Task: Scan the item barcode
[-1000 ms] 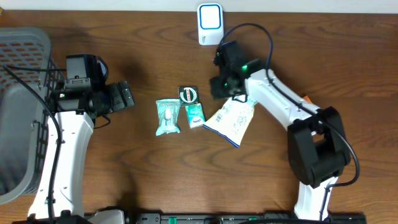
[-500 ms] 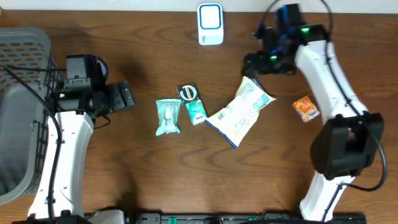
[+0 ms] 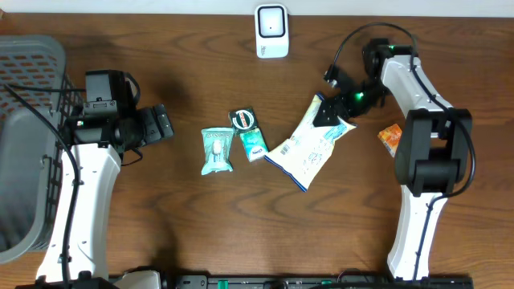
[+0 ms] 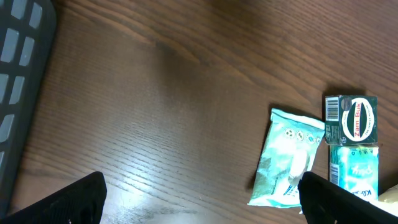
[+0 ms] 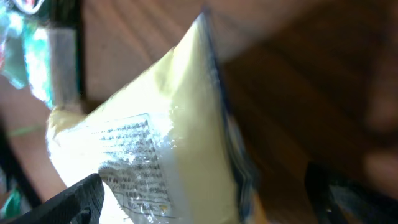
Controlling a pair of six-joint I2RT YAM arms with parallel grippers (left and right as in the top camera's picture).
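A green box marked "Zam-Buk" lies mid-frame. Right of it, the pale snack bag rests flat on the table, its upper end beneath the right gripper, whose jaws stand wide, released; the left gripper gapes empty.

White-shelled arms, black joints and cables (small green lights)

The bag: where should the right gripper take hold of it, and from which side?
Probably its upper end, from above: the bag lies flat and slanted, that thin edge is nearest the open right gripper, and no other item crowds it.
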